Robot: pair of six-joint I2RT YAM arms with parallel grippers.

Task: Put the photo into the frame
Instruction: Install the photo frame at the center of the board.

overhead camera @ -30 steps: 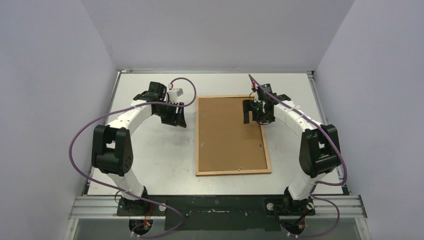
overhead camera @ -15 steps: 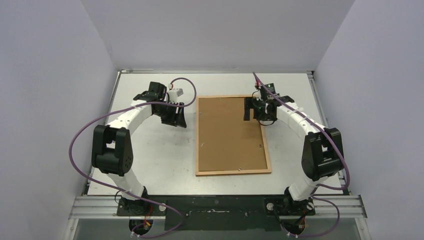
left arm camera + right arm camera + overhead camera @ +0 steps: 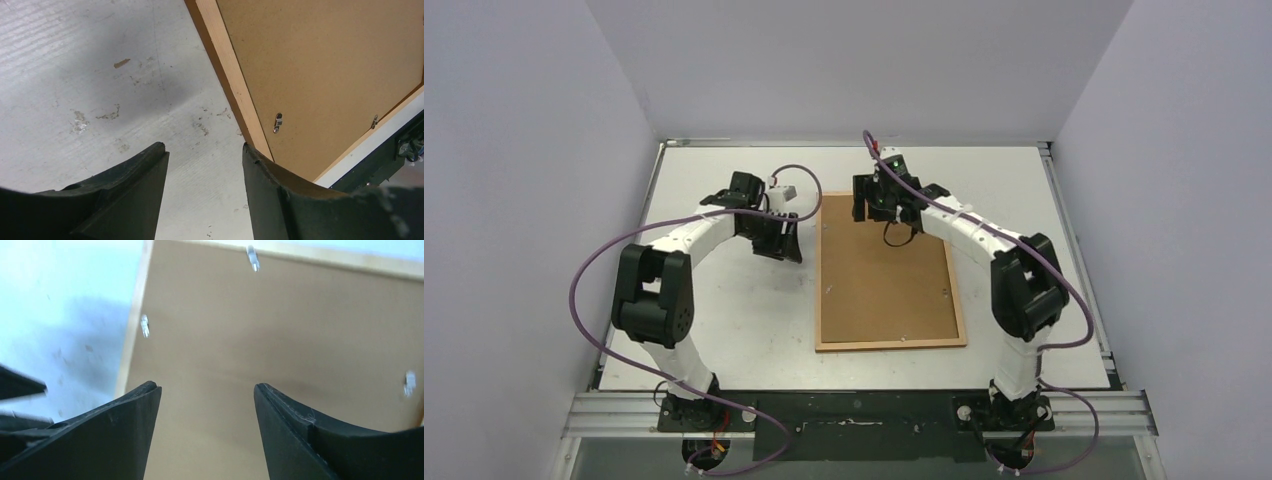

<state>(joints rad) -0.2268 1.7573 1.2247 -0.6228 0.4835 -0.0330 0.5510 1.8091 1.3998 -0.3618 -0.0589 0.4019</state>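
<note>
The frame (image 3: 818, 270) lies flat on the table with its back up, a plain brown backing sheet (image 3: 884, 285) filling it. The photo is hidden. My left gripper (image 3: 786, 245) stands open just left of the frame's left rail (image 3: 227, 75), low over bare table, nothing between its fingertips (image 3: 205, 150). My right gripper (image 3: 879, 212) hangs open over the far end of the backing sheet (image 3: 280, 325), close to the frame's far left corner, its jaws (image 3: 206, 387) empty. The far rail (image 3: 350, 262) shows pale.
Small metal clips (image 3: 278, 121) (image 3: 145, 326) sit along the frame's inner edge. The white table (image 3: 724, 330) is scuffed. Grey walls close in on three sides. A black mounting rail (image 3: 864, 425) runs along the near edge.
My right gripper has swung left from the frame's far right corner to its far left end, and its jaws have narrowed a little. The left gripper has edged slightly toward the frame.
</note>
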